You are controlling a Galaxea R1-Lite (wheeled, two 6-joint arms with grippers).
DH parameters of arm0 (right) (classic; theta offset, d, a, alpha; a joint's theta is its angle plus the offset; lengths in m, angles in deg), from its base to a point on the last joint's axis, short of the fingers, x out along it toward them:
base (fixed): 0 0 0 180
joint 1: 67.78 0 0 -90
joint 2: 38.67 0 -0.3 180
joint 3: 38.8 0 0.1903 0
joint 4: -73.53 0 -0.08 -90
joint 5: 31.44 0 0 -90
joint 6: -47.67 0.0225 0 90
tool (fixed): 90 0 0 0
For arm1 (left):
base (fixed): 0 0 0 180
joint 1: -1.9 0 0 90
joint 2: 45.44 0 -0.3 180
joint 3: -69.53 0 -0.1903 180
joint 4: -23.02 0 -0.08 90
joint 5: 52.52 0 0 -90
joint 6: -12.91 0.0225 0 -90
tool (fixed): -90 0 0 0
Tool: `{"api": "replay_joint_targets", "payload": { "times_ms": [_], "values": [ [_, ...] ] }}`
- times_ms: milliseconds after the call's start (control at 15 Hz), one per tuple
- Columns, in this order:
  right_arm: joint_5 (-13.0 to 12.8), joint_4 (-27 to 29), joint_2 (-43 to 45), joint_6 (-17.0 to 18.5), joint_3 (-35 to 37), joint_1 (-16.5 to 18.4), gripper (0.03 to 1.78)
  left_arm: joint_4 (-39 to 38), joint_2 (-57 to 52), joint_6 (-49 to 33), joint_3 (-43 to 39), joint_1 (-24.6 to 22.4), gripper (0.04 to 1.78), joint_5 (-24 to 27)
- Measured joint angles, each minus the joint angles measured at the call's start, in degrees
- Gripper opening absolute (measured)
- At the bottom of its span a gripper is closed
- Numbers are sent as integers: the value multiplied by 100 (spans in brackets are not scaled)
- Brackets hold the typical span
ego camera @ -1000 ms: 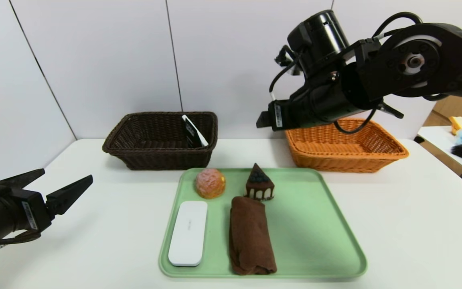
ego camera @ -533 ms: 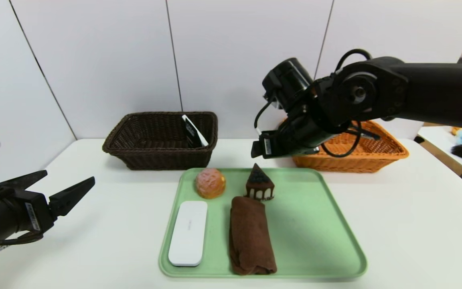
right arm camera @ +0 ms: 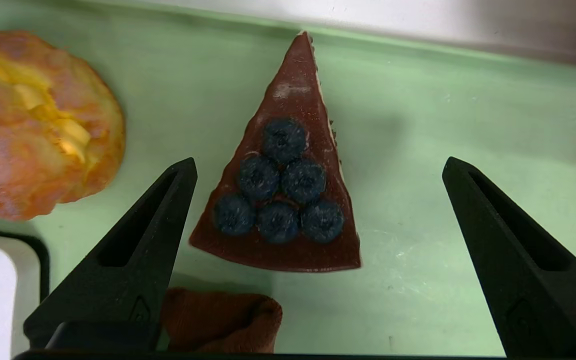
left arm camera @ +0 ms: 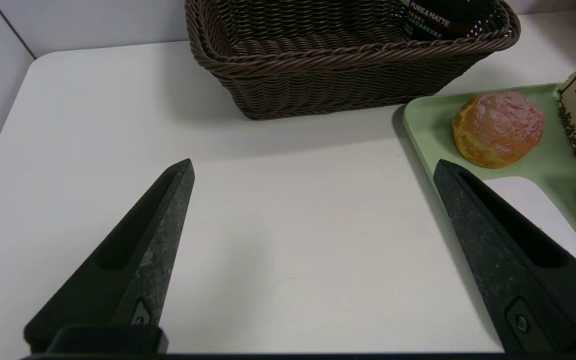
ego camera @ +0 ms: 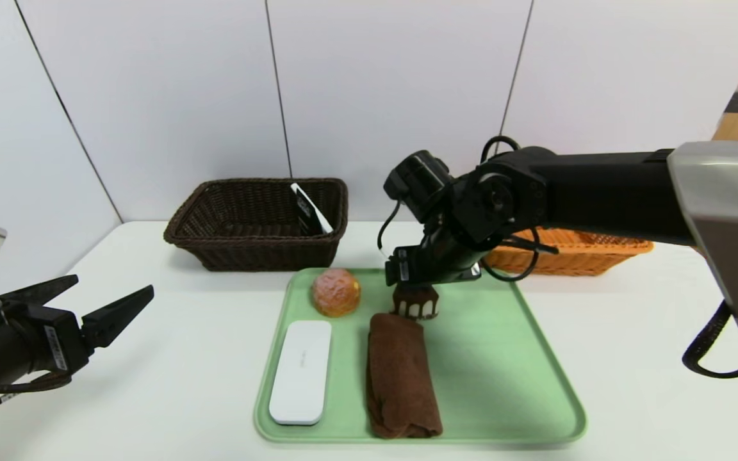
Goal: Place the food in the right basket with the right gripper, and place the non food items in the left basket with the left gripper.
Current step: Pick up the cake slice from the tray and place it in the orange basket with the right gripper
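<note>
White table point(ego camera: 631, 358) (pale panelled wall behind) carries a green tray point(ego camera: 503, 384).

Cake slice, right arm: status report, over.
Right gripper open, poised over cake slice on green tray, not gripping. Left gripper open, parked over table by dark basket. Brown towel close beside slice.

The left gripper point(left arm camera: 313, 170) is hovering open over the white table point(left arm camera: 278, 240). The dark brown basket point(left arm camera: 338, 65) is sitting beyond it, beside the green tray point(left arm camera: 420, 130) bearing the bun point(left arm camera: 498, 127).
</note>
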Motion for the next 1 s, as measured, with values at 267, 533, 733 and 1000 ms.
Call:
{"api": "replay_joint_targets", "payload": {
  "times_ms": [267, 533, 733, 1000],
  "values": [
    [-2, -15, -206, 138, 0, -83, 169, -2, 11, 52, 17, -2, 169, 0],
    [6, -21, -265, 141, -48, -116, 107, -2, 11, 57, 1, -2, 169, 0],
    [-2, -6, -265, 141, -50, -112, 83, -2, 11, 52, -7, -2, 169, 0],
    [-33, -6, -55, 113, -57, -154, 82, -4, 11, 46, -24, -2, 169, 0]
  ]
}}
